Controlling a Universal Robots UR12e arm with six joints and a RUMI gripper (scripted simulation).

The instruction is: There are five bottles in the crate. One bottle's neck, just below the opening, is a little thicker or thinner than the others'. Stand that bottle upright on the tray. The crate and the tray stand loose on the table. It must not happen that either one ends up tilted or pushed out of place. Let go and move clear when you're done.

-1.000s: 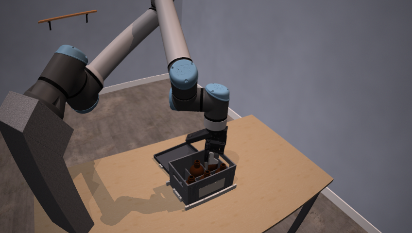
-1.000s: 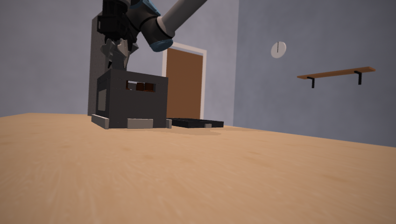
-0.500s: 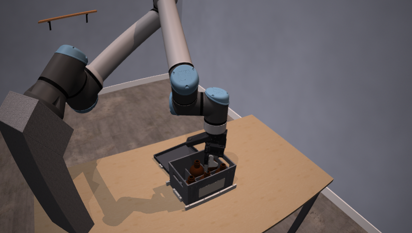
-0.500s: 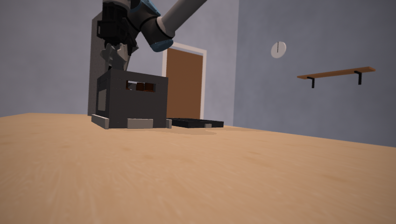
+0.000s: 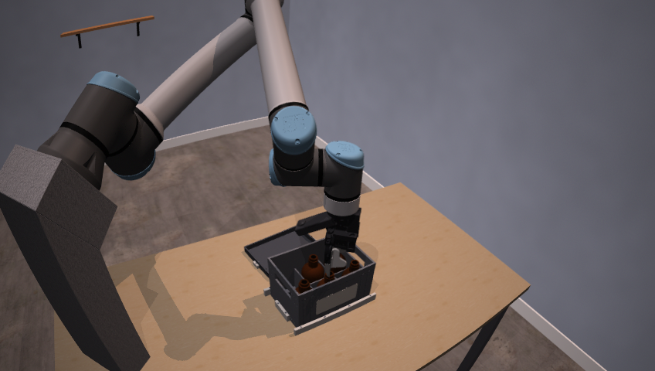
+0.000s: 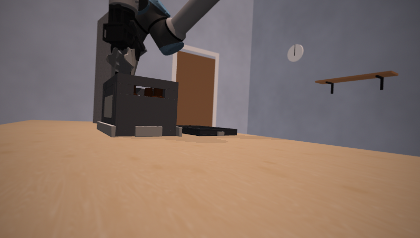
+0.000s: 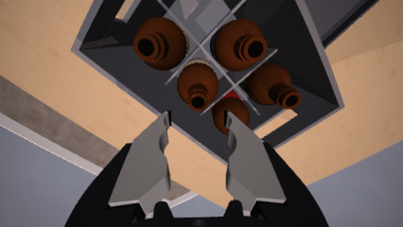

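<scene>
The gripper (image 5: 331, 267) (image 6: 123, 70) (image 7: 198, 111) is parted and grasping nothing, its narrowed spread probably meant to slip around one neck without knocking neighbours. All five amber bottles (image 5: 312, 273) (image 6: 158, 92) (image 7: 229, 44) stand in the divided crate (image 5: 300, 312) (image 6: 147, 113) (image 7: 128, 90), beside the tray (image 5: 279, 248) (image 6: 206, 131) (image 7: 333, 14); one fingertip hides a neck, so I can't tell the odd one.

Gripper (image 5: 331, 270) (image 6: 123, 70) (image 7: 198, 111): you have it lower than a second ago, its fingers nearer the crate (image 5: 334, 296) (image 6: 146, 113) (image 7: 142, 99) in the exterior view.
Front middle bottle (image 5: 329, 277): in your top view, a fingertip now overlaps its neck, which showed more plainly a second ago.
Wrist joints (image 5: 344, 175): you've brought them down along with the gripper.
Forearm (image 5: 279, 57): its wrist end sits lower for you too.
</scene>
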